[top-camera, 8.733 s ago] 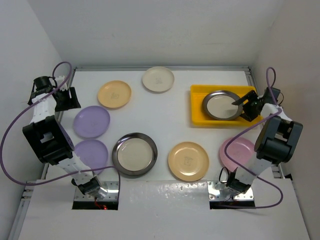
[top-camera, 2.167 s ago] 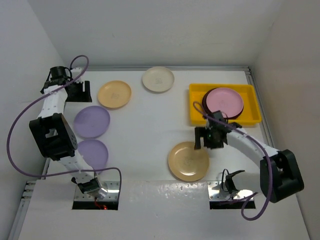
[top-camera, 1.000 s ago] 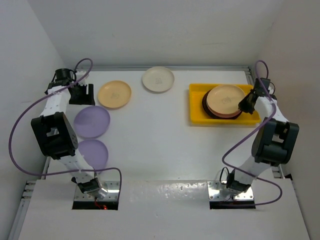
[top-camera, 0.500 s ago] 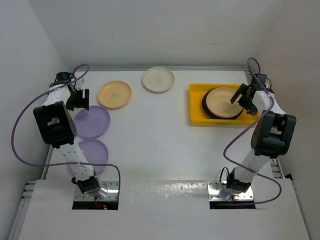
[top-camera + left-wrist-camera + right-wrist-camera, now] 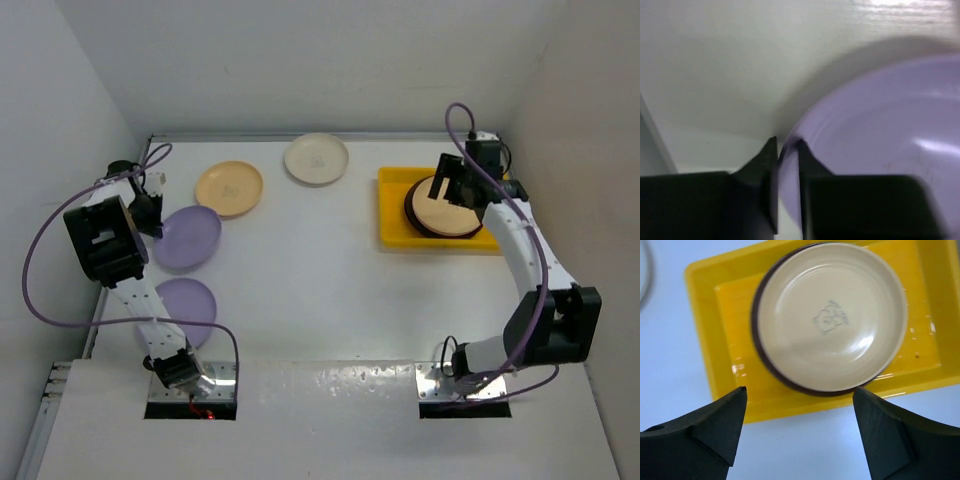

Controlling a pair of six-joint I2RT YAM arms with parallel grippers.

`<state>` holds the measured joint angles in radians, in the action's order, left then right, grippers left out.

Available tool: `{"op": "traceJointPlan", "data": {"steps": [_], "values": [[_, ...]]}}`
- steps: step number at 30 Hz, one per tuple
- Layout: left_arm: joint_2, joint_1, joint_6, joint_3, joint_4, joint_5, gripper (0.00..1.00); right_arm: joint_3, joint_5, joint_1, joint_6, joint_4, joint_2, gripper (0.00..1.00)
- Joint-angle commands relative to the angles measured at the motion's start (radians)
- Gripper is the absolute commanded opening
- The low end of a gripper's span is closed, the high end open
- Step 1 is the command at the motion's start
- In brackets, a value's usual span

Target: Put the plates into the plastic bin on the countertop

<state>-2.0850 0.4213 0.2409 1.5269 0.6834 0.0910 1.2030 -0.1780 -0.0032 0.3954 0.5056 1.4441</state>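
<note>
On the white countertop (image 5: 330,270), my left gripper (image 5: 151,217) (image 5: 787,145) is shut on the left rim of a lavender plate (image 5: 190,237) (image 5: 880,130). A second lavender plate (image 5: 183,303) lies nearer the bases. A peach-orange plate (image 5: 229,188) and a cream plate (image 5: 316,158) sit toward the back. The yellow plastic bin (image 5: 392,212) (image 5: 700,285) holds a stack with a peach-orange plate (image 5: 443,210) (image 5: 830,315) on top and a dark rim (image 5: 756,320) showing under it. My right gripper (image 5: 450,188) (image 5: 800,390) hangs open above the stack in the bin, holding nothing.
White walls close in the countertop on the left, back and right. The left wall stands close beside my left gripper. The arm bases (image 5: 190,380) sit at the near edge, with purple cables looping off both arms.
My left gripper dropped to the lavender plate's rim and shut on it. My right gripper rose and swung left above the stack.
</note>
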Motion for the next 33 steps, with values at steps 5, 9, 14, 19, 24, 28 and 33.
{"op": "traceJointPlan", "data": {"steps": [5, 9, 14, 19, 24, 28, 33], "values": [[0.097, 0.007, 0.136, -0.054, 0.125, 0.205, 0.00, -0.075, 0.005, 0.213, -0.013, -0.036, -0.093, 0.83], [0.264, -0.041, 0.155, -0.022, 0.136, 0.297, 0.00, -0.068, 0.005, 0.365, -0.020, -0.045, -0.085, 0.82], [0.394, -0.229, 0.112, 0.090, 0.157, 0.349, 0.00, 0.001, 0.075, 0.492, -0.029, -0.099, -0.054, 0.82], [0.385, -0.378, 0.063, 0.160, 0.194, 0.369, 0.00, 0.066, 0.097, 0.609, -0.038, -0.239, -0.018, 0.84], [0.365, -0.489, 0.044, 0.161, 0.214, 0.403, 0.00, 0.138, 0.106, 0.644, 0.011, -0.300, 0.083, 0.83], [0.365, -0.509, 0.035, 0.184, 0.225, 0.483, 0.00, 0.162, 0.100, 0.661, 0.029, -0.311, 0.186, 0.78], [0.365, -0.509, 0.044, 0.196, 0.254, 0.546, 0.00, 0.171, 0.115, 0.652, 0.049, -0.326, 0.294, 0.67]]}}
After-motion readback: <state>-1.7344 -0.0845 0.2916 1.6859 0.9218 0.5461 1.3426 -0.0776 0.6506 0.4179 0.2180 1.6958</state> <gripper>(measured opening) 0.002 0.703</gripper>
